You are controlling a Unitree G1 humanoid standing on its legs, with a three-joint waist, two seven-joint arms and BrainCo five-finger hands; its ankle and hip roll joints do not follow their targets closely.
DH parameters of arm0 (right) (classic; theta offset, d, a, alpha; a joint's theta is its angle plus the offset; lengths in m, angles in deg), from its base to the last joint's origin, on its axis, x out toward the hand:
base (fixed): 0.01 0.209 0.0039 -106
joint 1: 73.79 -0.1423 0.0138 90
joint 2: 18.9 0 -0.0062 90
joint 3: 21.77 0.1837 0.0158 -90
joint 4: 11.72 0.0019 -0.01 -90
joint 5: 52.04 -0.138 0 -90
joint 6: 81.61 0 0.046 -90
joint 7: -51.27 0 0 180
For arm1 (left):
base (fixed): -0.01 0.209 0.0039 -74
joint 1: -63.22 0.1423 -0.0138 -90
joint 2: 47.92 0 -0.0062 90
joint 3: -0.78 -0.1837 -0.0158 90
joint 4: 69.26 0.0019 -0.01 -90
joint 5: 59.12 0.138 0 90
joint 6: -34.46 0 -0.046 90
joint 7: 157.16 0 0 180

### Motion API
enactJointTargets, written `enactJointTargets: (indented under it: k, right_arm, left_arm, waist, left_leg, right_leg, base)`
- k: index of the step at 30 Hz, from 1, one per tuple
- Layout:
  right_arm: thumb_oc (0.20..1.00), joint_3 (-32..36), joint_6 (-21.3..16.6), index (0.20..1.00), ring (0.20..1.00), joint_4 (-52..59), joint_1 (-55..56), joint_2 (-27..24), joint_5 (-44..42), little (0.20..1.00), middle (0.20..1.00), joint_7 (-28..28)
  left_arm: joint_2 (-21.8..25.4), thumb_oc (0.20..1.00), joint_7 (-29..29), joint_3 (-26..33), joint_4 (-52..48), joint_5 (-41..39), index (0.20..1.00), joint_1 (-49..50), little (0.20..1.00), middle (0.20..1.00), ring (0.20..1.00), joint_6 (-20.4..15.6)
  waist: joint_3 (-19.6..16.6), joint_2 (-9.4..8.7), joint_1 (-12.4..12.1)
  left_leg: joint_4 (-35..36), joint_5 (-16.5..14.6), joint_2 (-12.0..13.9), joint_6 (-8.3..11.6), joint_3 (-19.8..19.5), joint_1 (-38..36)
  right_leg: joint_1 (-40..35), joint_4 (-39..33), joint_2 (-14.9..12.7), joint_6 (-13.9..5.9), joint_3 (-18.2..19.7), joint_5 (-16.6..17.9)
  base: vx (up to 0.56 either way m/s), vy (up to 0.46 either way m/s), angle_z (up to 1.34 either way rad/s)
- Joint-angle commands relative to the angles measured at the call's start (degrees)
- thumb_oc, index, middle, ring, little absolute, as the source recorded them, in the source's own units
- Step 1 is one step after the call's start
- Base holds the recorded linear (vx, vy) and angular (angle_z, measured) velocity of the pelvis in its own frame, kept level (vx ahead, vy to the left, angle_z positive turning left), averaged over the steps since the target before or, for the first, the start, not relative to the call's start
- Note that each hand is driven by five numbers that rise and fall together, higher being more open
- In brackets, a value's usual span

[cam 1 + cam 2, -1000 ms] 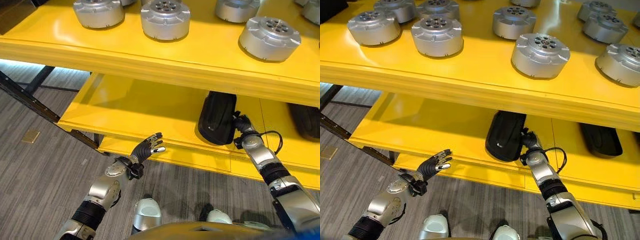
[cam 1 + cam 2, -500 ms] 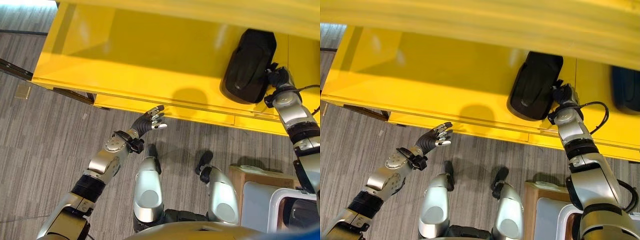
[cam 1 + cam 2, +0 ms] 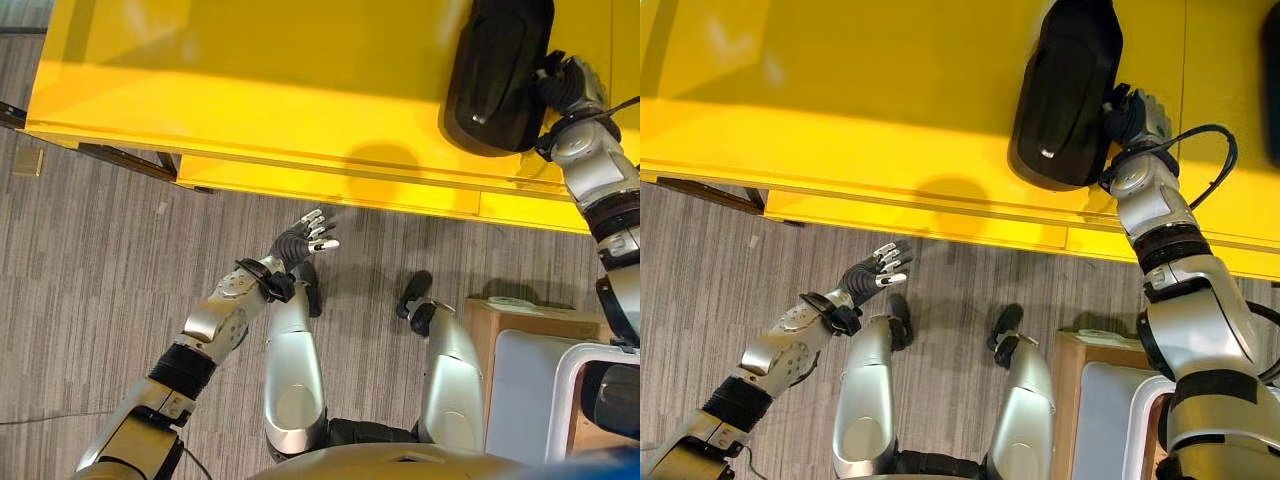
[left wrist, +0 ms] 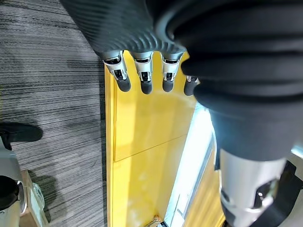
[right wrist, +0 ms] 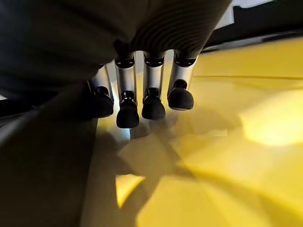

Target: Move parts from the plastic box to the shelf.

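A long black part lies on the lower yellow shelf, near its front edge. My right hand holds the part's right side. In the right wrist view its fingers hang straight over the yellow board, with the black part beside them, held by its right edge. My left hand hovers over the grey floor in front of the shelf edge, fingers spread and empty. The left wrist view shows the same straight fingers over the yellow shelf front.
A white plastic box stands at the lower right, beside a brown box. A dark frame bar runs under the shelf's left end. A small tan tile lies on the floor at the left.
The camera has tilted down, so the upper shelf with its round silver parts is out of frame. My left hand has drawn back from the shelf edge. My right hand stays at the black part.
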State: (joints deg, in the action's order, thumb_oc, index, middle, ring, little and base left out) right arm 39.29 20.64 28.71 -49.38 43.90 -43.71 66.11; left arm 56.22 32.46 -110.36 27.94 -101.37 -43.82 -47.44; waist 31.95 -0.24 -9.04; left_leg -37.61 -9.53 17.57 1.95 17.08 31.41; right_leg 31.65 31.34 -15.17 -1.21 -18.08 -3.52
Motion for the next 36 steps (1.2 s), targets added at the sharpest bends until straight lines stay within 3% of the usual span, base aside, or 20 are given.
enactJointTargets:
  k: [1,11,20,31,36]
  right_arm:
    - [0.200,-2.9,0.4,0.200,0.200,-1.1,-3.4,-3.5,6.1,0.200,0.200,0.4]
    - [0.200,-8.8,3.1,0.200,0.200,-4.2,-10.7,-5.4,11.2,0.200,0.200,0.3]
    - [0.200,-11.8,5.0,0.200,0.200,-7.5,-14.4,-6.7,8.6,0.200,0.200,2.2]
    - [0.200,-14.6,7.2,0.200,0.200,-9.9,-17.7,-8.3,12.8,0.200,0.200,2.3]
    - [0.200,-16.7,7.9,0.200,0.200,-10.8,-19.7,-10.0,19.7,0.200,0.200,2.9]
  left_arm:
    - [0.1,1.000,1.8,0.3,-2.4,-1.5,1.000,0.6,1.000,1.000,1.000,-2.3]
    - [1.6,1.000,1.6,-0.3,-0.6,-2.9,1.000,-0.9,1.000,1.000,1.000,-3.2]
    - [3.0,1.000,2.9,-1.4,0.3,-2.8,1.000,-0.5,1.000,1.000,1.000,-3.6]
    - [4.2,1.000,3.8,-2.0,0.8,-3.2,1.000,-0.1,1.000,1.000,1.000,-5.5]
    - [5.3,1.000,4.6,-1.7,1.1,-6.1,1.000,-0.2,1.000,1.000,1.000,-5.6]
  waist:
    - [-2.2,0.62,-1.2]
    - [-2.2,0.86,-1.5]
    - [-2.2,1.39,-1.8]
    - [-2.2,2.17,-1.7]
    - [-2.2,2.56,-1.5]
  left_leg:
    - [3.5,0.9,-1.6,0.72,-0.5,-0.6]
    - [0.9,0.0,-0.7,0.72,-1.2,2.9]
    - [1.3,0.3,-0.3,0.94,-1.4,4.0]
    - [2.1,0.8,-0.1,1.33,-1.1,4.2]
    - [2.4,1.2,0.2,1.55,-0.8,4.5]
  right_leg:
    - [-0.2,9.9,-0.6,-5.03,-1.5,-7.1]
    - [3.8,12.8,-1.3,-5.02,-1.3,-7.3]
    - [5.2,13.2,-1.7,-5.16,-1.5,-7.1]
    - [6.1,13.3,-2.2,-5.13,-1.6,-7.1]
    - [6.7,13.5,-2.7,-5.16,-1.5,-7.0]
  base:
    - [-0.05,0.009,-0.03]
    - [-0.03,0.000,-0.02]
    - [0.00,0.000,0.00]
    - [0.00,0.000,0.00]
    - [0.01,-0.002,-0.03]
